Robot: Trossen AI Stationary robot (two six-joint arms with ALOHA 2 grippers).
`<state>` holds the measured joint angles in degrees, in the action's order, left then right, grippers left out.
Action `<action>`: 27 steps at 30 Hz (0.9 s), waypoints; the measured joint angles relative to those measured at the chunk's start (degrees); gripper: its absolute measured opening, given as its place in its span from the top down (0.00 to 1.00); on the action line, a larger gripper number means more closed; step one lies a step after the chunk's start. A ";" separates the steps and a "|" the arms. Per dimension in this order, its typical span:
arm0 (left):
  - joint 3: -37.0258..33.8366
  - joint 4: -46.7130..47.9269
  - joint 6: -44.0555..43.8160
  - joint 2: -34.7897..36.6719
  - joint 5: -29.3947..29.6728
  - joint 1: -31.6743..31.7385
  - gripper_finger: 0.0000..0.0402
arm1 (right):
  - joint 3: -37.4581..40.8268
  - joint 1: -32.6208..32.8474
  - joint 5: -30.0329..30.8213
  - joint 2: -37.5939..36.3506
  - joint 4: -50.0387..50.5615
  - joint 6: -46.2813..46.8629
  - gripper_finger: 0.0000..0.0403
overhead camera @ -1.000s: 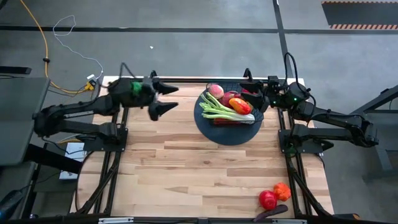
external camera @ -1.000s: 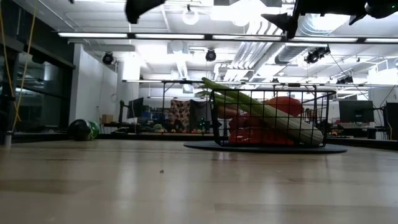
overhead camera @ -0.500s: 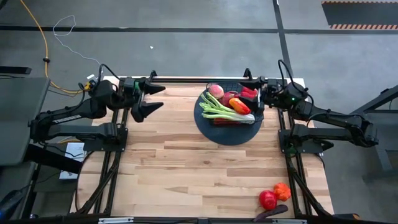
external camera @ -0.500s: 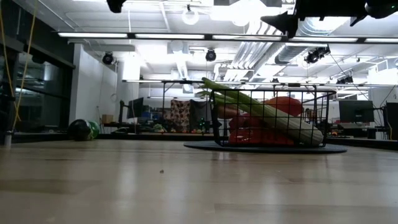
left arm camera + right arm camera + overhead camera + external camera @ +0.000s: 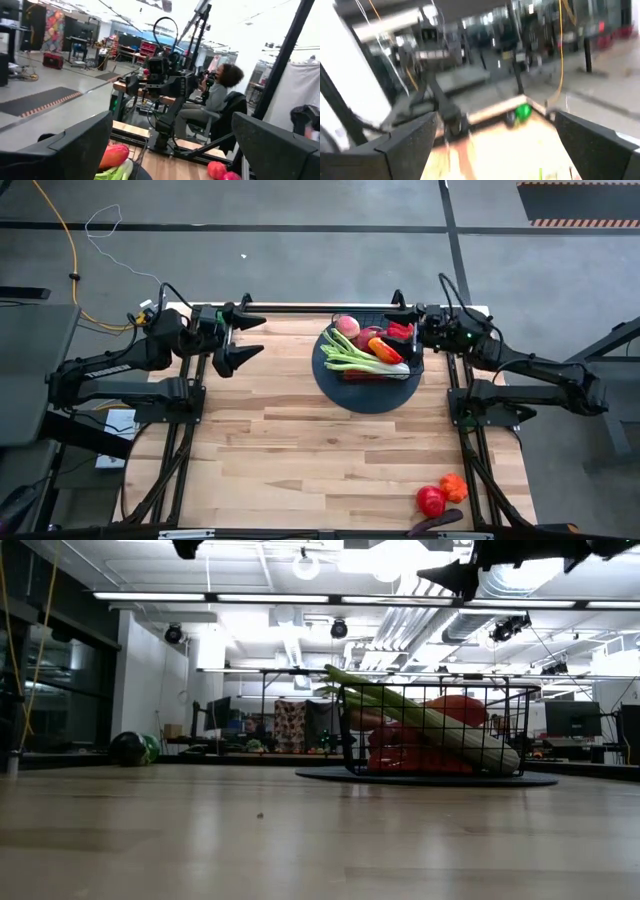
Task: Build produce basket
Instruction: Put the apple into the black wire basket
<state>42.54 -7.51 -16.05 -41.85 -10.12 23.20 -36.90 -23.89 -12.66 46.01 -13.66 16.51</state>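
Basket (image 5: 366,385) loaded with produce at the far side of the wooden surface (image 5: 300,450), right of centre.

Celery (image 5: 360,358) lies across the top, with a pink fruit (image 5: 346,326) behind it and red and orange pieces beside it. The left hand (image 5: 238,340) hangs at the far left edge, fingers spread wide and holding nothing. The right hand (image 5: 407,326), fingers apart and empty too, sits just beside the basket's far right rim. Two more round pieces, red (image 5: 431,501) and orange (image 5: 454,486), lie close together at the near right corner.

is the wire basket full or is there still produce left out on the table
Partly filled: the black wire-mesh basket holds celery and red pieces, but a red round fruit and an orange one sit outside it.
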 joint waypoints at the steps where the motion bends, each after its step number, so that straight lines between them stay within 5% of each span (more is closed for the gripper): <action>1: 0.00 0.05 -0.43 0.00 0.57 0.00 0.01 | -1.78 0.32 -0.27 0.33 3.90 -0.09 0.02; 7: 0.00 0.90 -0.74 0.00 3.07 0.02 0.01 | -15.15 5.56 -4.81 3.53 38.10 3.48 0.02; 13: 0.00 0.89 0.64 -0.02 3.29 0.02 0.01 | -21.22 19.57 -7.39 5.70 69.04 19.44 0.02; 21: 0.00 0.87 0.65 -0.03 3.51 0.02 0.01 | -18.15 46.62 -10.45 7.25 72.70 55.55 0.02; 27: 0.00 0.87 0.78 -0.04 3.51 0.02 0.01 | -18.15 60.24 -10.24 13.81 70.24 76.88 0.02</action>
<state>42.54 -6.63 -15.27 -41.89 -6.61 23.22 -55.05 36.35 -22.90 59.82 56.58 93.39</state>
